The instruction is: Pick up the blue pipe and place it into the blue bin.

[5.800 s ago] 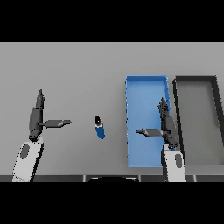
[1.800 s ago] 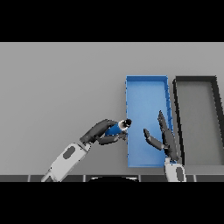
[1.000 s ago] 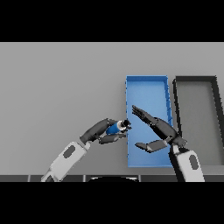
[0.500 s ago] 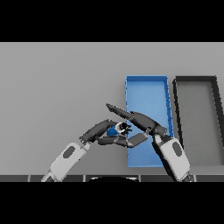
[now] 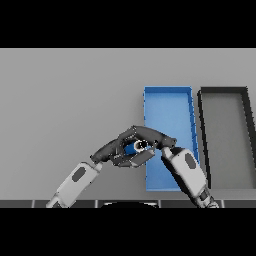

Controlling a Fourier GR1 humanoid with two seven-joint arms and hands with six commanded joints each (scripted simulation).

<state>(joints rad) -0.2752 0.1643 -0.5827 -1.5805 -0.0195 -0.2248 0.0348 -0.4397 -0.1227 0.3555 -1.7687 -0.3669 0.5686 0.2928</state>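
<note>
blue pipe (image 5: 134, 148), held just beside the left wall of the blue bin (image 5: 168, 102), not yet inside it, with the left hand (image 5: 116, 150) curled round it. half a second ago the right hand (image 5: 150, 136) reached from over the bin; it now lies across the pipe's top, suggesting a handover or two-handed carry. whether its fingers grip the pipe cannot be told, since the two dark hands overlap and hide most of the pipe. a dark bin (image 5: 224, 92) stands right of the blue one.
</note>
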